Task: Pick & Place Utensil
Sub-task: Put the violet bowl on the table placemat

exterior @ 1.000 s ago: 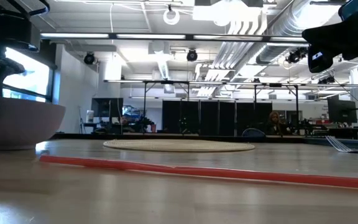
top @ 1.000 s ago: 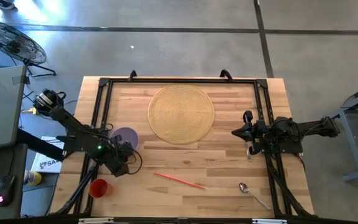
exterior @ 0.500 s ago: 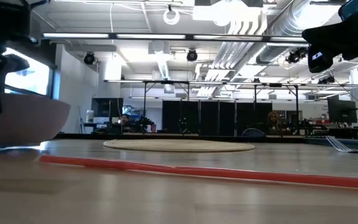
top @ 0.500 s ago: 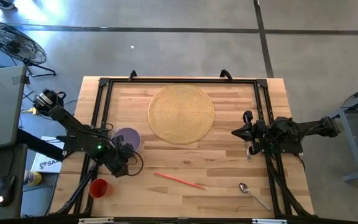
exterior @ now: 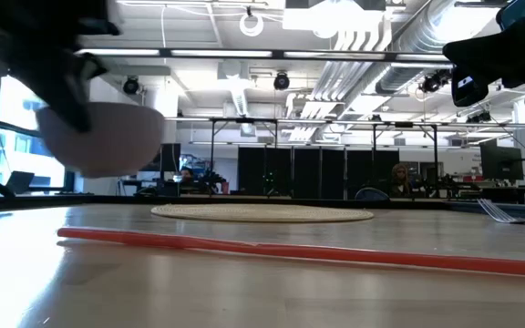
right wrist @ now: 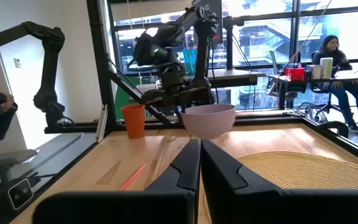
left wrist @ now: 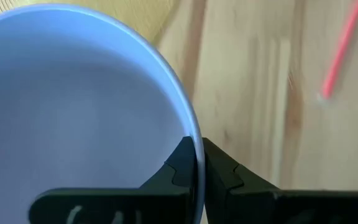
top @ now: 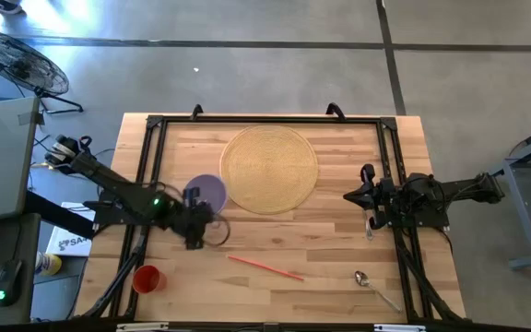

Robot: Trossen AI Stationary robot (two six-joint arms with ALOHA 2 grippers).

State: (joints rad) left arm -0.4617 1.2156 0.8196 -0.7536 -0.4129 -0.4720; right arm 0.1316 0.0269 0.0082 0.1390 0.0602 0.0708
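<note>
The wooden surface (top: 339, 235) carries a round woven mat (top: 269, 169) toward its far side, and the step in hand appears to be carrying the pale lavender bowl (top: 208, 192) over to that mat. The left gripper (top: 195, 205) holds the bowl by its rim, one of its fingers (left wrist: 180, 167) inside the wall and the other outside, pinched narrow on the thin edge; in the low view the bowl hangs clear above the wood, and in the high view it sits just beside the mat's near-left edge. To do this well, the arm should keep the bowl level, since a rim pinch lets the weight swing, and should travel high enough that the base clears the mat's raised weave before lowering near the mat's centre. It would be wise to release only once the base rests flat, then back the fingers straight off the rim so the bowl is not dragged or tipped. The right gripper (top: 367, 198) waits at the right side of the surface, its fingers close together with nothing seen between them, near a fork (top: 371, 224) lying just by it. The other small items lie toward the near edge: an orange cup (top: 147, 278) at the left, a red straw (top: 265, 267) in the middle, and a spoon (top: 378, 290) at the right, all well apart from the bowl's likely path.
</note>
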